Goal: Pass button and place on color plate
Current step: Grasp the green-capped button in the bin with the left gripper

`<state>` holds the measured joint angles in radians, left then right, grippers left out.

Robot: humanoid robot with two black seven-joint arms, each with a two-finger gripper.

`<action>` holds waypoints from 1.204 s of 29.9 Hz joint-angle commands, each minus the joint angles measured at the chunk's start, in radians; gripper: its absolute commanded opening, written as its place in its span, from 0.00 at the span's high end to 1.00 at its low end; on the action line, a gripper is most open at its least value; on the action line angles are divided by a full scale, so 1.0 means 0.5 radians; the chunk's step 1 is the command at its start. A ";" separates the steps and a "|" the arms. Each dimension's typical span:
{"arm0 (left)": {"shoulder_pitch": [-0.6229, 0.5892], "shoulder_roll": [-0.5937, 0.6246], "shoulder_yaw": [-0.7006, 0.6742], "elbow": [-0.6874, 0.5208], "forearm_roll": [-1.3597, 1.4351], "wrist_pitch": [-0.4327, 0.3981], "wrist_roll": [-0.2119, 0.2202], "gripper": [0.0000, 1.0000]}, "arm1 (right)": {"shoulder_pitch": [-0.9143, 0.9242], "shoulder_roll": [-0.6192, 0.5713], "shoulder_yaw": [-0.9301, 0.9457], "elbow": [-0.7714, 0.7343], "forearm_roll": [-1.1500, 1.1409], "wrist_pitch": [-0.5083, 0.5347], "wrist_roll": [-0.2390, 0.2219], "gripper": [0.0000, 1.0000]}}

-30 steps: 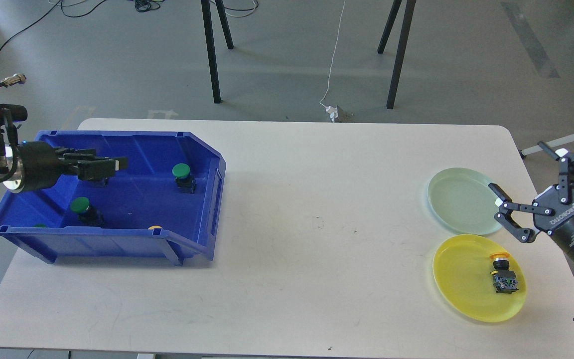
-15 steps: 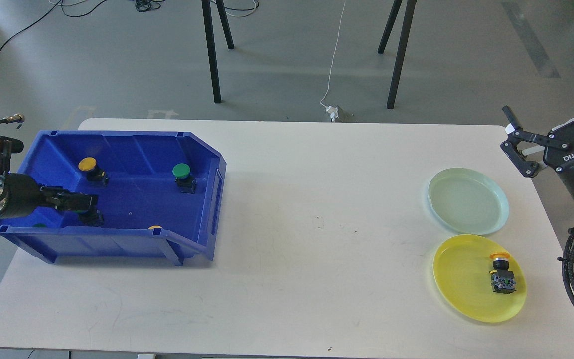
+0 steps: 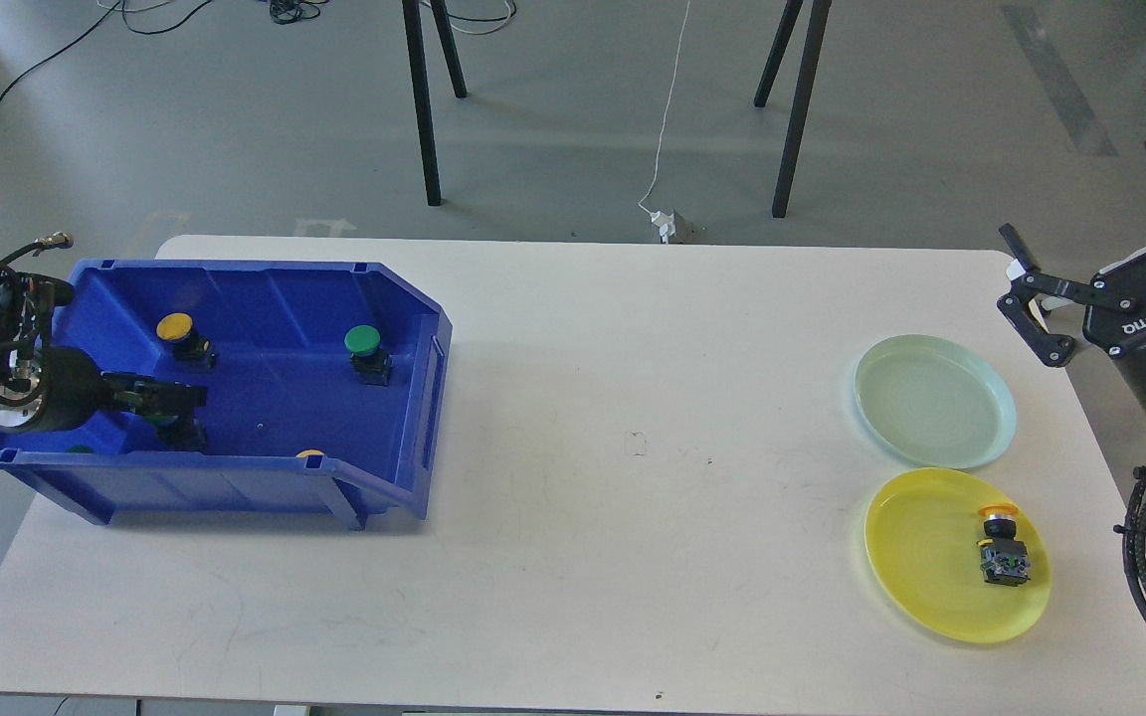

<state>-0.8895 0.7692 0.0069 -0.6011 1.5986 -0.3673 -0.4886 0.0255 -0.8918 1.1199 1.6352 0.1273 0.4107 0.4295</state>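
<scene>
A blue bin at the table's left holds a yellow button, a green button, and a yellow cap and a green cap half hidden by the front wall. My left gripper reaches low into the bin, right over the black body of another button, whose cap it hides. Its fingers are too dark to tell apart. A yellow plate holds a yellow-capped button. A pale green plate is bare. My right gripper is open and empty, beyond the table's right edge.
The white table stretches between the bin and the plates. Black stand legs and a white cable are on the floor behind the table.
My left gripper has dropped from above the bin's back to low over the near-left green button. My right gripper has pulled up and right, away from the plates.
</scene>
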 commanded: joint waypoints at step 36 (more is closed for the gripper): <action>0.027 -0.072 0.124 0.073 0.006 0.026 0.000 0.85 | -0.005 -0.002 0.000 0.000 0.000 0.022 0.000 0.01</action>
<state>-0.8764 0.7343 0.0622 -0.5644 1.5984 -0.3571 -0.4886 0.0230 -0.8928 1.1216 1.6352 0.1281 0.4234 0.4295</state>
